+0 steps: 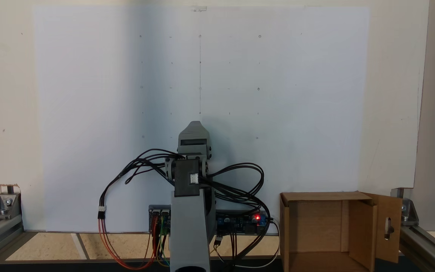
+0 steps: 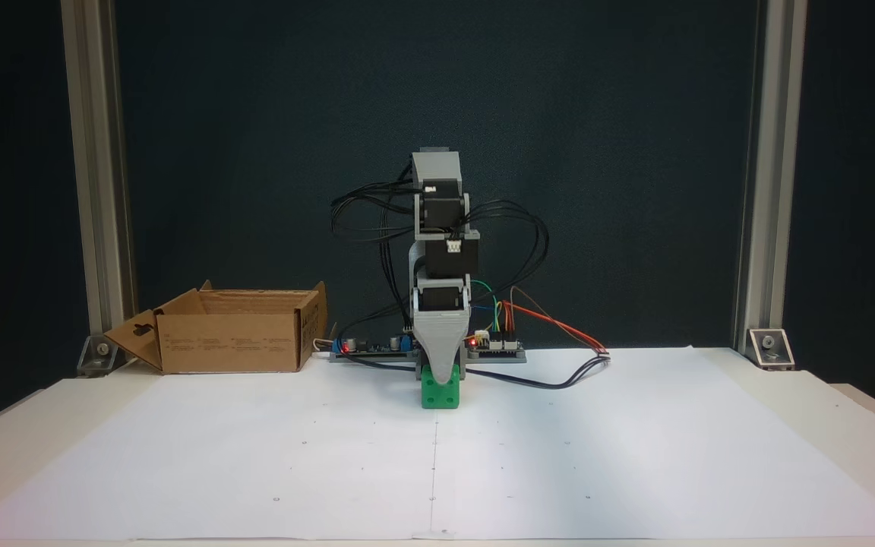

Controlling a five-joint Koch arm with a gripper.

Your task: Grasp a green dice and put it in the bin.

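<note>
In a fixed view the green dice (image 2: 440,394) rests on the white paper just in front of the arm's base. My gripper (image 2: 442,375) points straight down onto it, and the broad grey finger (image 2: 440,346) covers the top edge of the dice. Only this one finger shows, with the other behind it, so I cannot tell whether the jaws are closed on the dice. In the other fixed view my gripper (image 1: 194,126) points away from the camera and hides the dice. The bin, a brown cardboard box with open flaps, stands beside the base (image 1: 315,215) (image 2: 229,342).
Circuit boards (image 2: 494,346) with red lights and looping black and coloured cables (image 1: 236,177) lie around the base. Aluminium frame posts (image 2: 92,190) stand at the table's sides. The white paper sheet (image 2: 437,471) spreads out in front of the arm.
</note>
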